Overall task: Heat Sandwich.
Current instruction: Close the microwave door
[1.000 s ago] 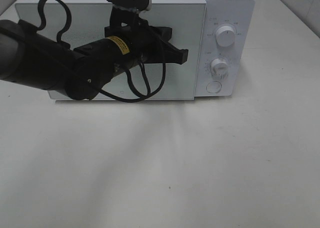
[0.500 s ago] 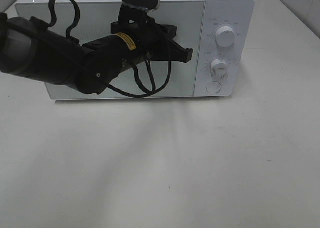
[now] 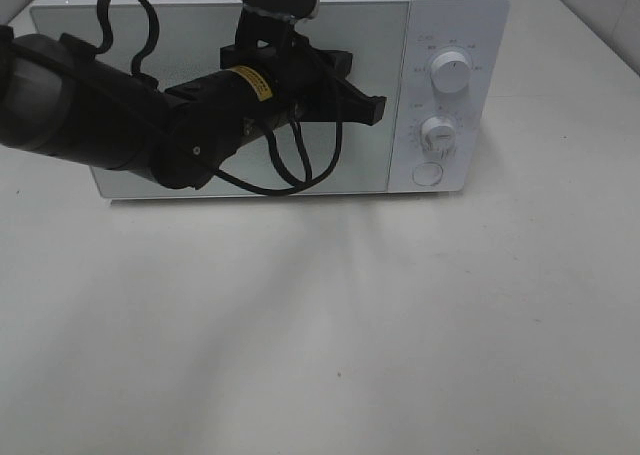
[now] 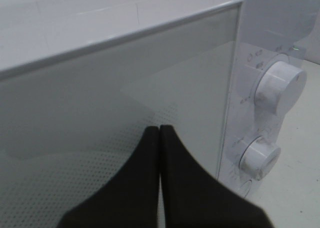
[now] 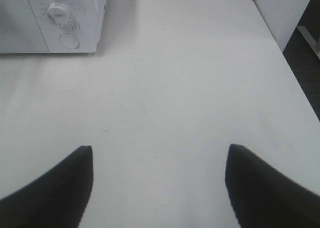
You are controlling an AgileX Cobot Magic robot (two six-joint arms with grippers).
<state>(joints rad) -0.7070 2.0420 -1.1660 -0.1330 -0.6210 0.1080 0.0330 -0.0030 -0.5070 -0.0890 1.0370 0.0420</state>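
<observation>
The white microwave (image 3: 455, 15) stands at the back of the table with its door (image 3: 370, 35) closed. The sandwich is hidden; no frame shows it. My left gripper (image 3: 378, 108) is shut and empty, its tips against the door's right part, near the control panel. In the left wrist view the shut fingertips (image 4: 159, 130) meet on the door glass (image 4: 100, 112), beside the upper knob (image 4: 280, 85) and the lower knob (image 4: 260, 155). My right gripper (image 5: 159, 160) is open and empty over the bare table, out of the exterior view.
The control panel has two knobs (image 3: 451, 73) (image 3: 438, 131) and a round button (image 3: 427, 173). The microwave also shows in the right wrist view (image 5: 75, 12). The white table (image 3: 400, 315) extends in front. A white cabinet (image 5: 280, 7) stands past the table's edge.
The left arm pushed the door from slightly ajar to shut one second ago, moving right and toward the microwave. In the last half second nothing has moved.
</observation>
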